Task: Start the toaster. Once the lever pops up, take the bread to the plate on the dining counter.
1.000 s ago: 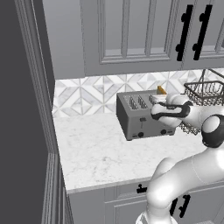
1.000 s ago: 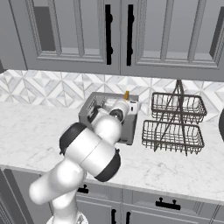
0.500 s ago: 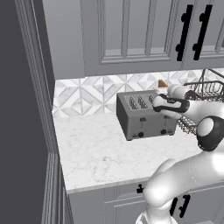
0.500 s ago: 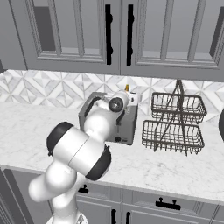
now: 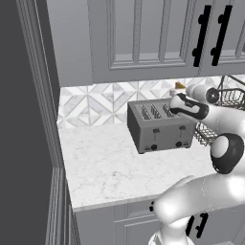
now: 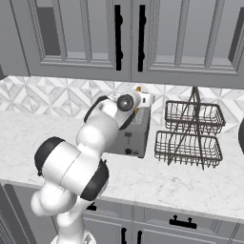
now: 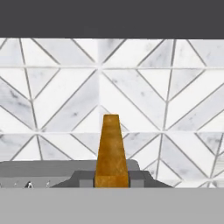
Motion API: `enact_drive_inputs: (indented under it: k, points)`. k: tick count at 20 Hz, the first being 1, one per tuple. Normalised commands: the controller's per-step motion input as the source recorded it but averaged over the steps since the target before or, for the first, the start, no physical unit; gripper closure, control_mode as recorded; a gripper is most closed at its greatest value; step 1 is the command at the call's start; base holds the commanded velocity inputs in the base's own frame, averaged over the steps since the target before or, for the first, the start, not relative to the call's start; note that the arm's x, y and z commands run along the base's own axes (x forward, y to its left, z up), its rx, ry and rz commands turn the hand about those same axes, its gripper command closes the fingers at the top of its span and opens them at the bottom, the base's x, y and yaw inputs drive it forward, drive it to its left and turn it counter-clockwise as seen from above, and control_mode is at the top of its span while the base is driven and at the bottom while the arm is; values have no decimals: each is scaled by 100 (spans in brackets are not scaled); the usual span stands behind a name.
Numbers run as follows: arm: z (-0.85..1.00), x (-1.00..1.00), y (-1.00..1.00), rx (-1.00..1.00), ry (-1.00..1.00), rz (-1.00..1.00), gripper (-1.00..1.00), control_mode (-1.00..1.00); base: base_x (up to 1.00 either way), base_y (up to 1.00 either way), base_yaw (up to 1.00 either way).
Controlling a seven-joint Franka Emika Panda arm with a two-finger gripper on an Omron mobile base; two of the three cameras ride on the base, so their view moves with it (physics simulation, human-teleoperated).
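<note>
My gripper (image 7: pixel 112 186) is closed on the bread (image 7: pixel 112 151), which I hold edge-on between my fingertips; its golden-orange crust faces my hand camera. In the left base view, the bread (image 5: pixel 180 86) shows as a small orange tip above the far right end of the toaster (image 5: pixel 160 126), clear of the slots. In the right base view, the bread (image 6: pixel 138 89) sits at the end of my wrist, above the toaster (image 6: pixel 129 131). The toaster stands on the white counter (image 5: pixel 110 165), close to the patterned tile wall (image 7: pixel 144 96). A two-tier wire basket (image 6: pixel 190 131) stands just beside the toaster.
</note>
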Motion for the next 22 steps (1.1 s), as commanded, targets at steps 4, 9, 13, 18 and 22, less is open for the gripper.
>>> enact_drive_inputs:
  k: [4,9,13,18,22]
  points:
    - [0,-93,0,0,-13,0,100,-100,0,0,0]
    - [37,-84,0,0,0,-5,100,-100,0,0,0]
    - [61,-74,0,2,18,-7,100,-100,0,0,0]
    - [33,-72,8,4,24,-4,100,-100,0,0,0]
    - [27,-63,24,4,25,-3,100,-100,0,0,0]
